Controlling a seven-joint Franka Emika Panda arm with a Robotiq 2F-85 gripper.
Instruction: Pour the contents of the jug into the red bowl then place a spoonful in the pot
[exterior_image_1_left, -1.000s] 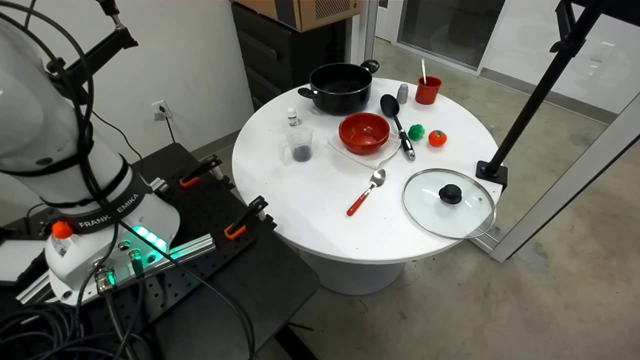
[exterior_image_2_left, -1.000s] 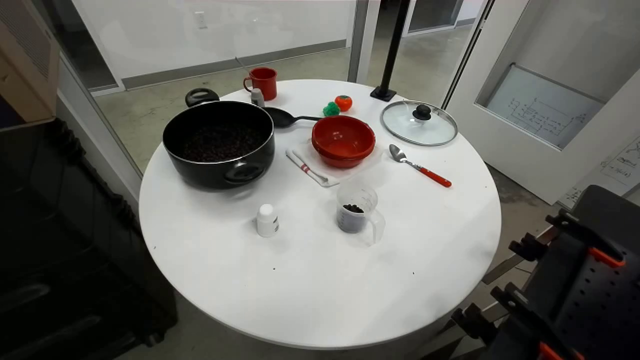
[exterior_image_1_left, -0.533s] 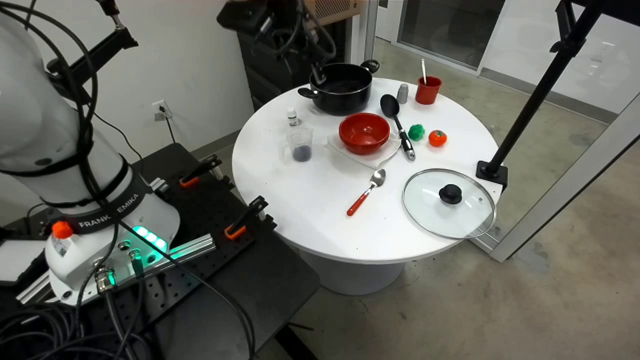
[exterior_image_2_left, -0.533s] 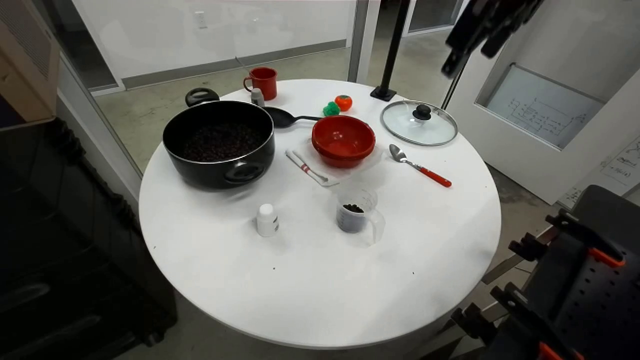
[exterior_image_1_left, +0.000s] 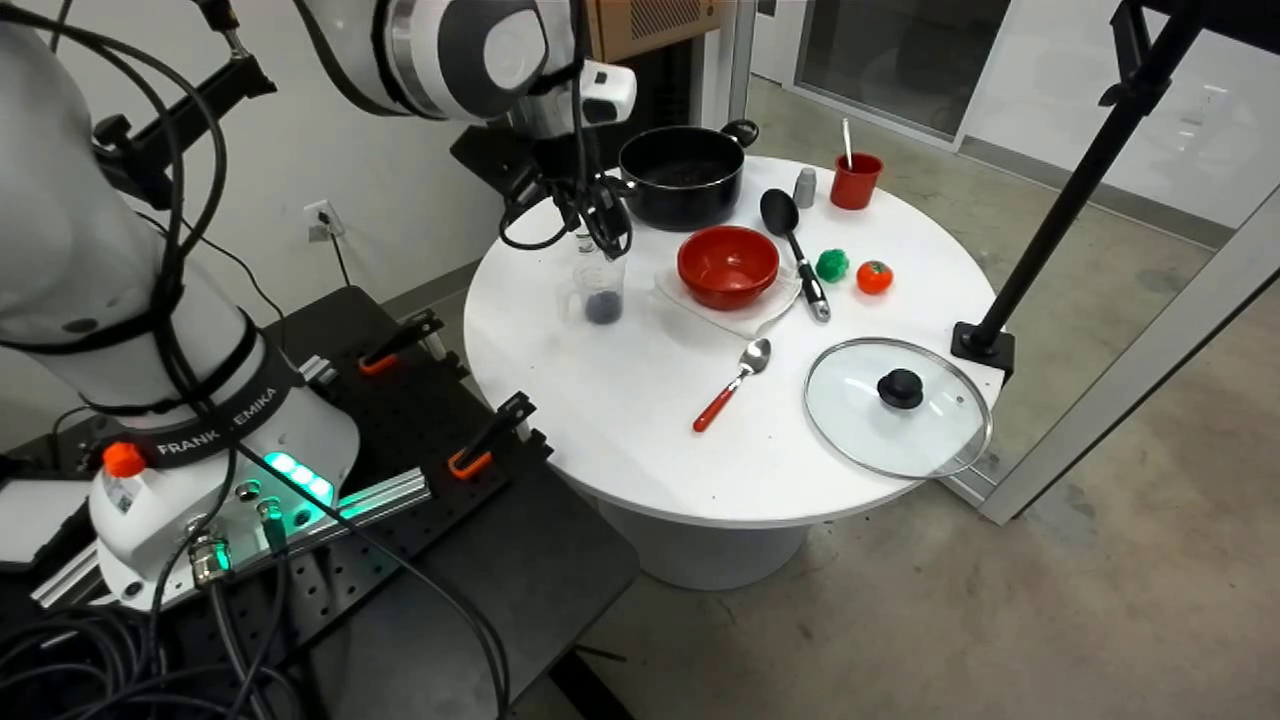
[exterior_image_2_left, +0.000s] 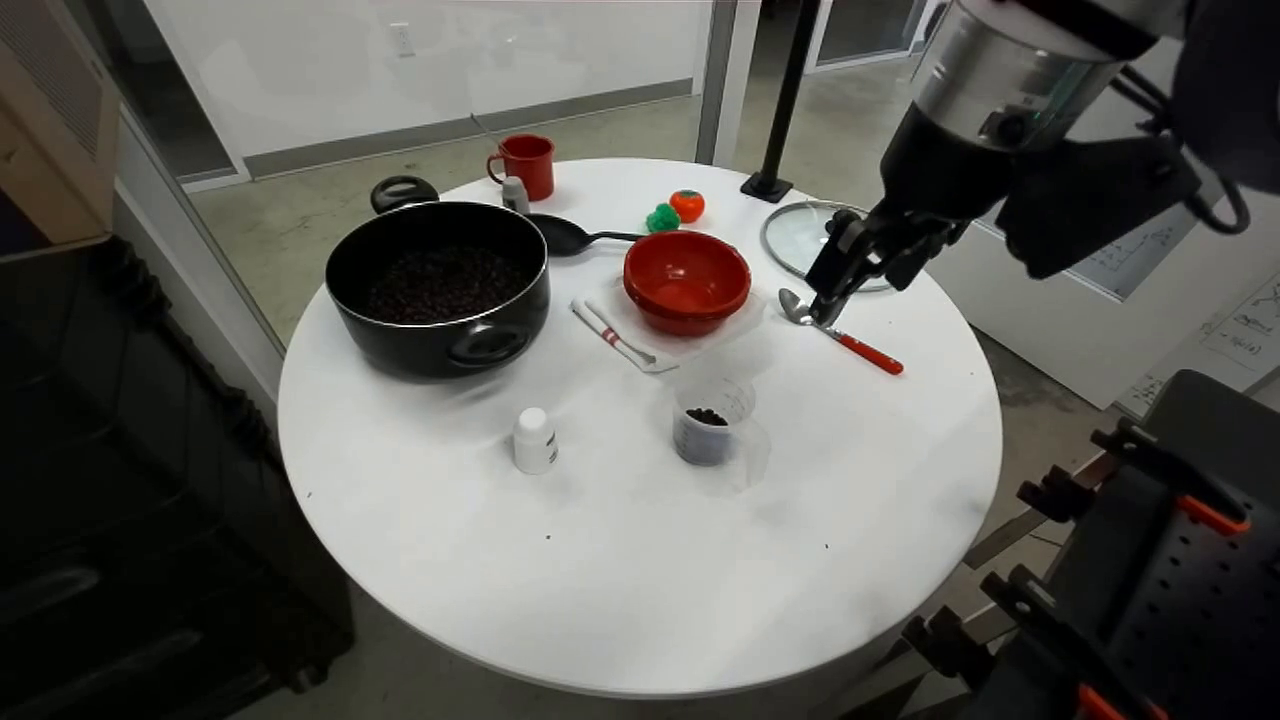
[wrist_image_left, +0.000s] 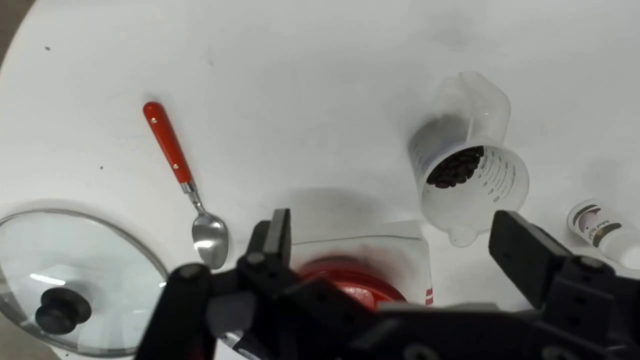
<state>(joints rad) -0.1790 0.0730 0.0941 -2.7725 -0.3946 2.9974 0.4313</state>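
The clear jug (exterior_image_1_left: 603, 298) stands upright with dark beans low inside; it also shows in an exterior view (exterior_image_2_left: 706, 440) and the wrist view (wrist_image_left: 472, 200). The red bowl (exterior_image_1_left: 728, 268) sits on a folded white cloth, also in an exterior view (exterior_image_2_left: 687, 285); in the wrist view the bowl (wrist_image_left: 350, 280) is partly hidden by the gripper. The black pot (exterior_image_2_left: 437, 330) holds dark beans. A red-handled spoon (exterior_image_2_left: 850, 343) lies on the table, also in the wrist view (wrist_image_left: 167, 142). My gripper (wrist_image_left: 392, 220) is open and empty above the table; it also shows in an exterior view (exterior_image_2_left: 855, 280).
The glass lid (exterior_image_1_left: 850, 410) lies at the table edge. A black ladle (exterior_image_1_left: 795, 250), green piece (exterior_image_1_left: 832, 264), tomato (exterior_image_1_left: 875, 277), grey shaker (exterior_image_1_left: 805, 187) and red mug (exterior_image_1_left: 857, 182) stand beyond the bowl. A white bottle (exterior_image_2_left: 535, 442) stands near the jug.
The arm has come into view from above and moved down over the table towards the jug and spoon. The objects on the table have not moved.
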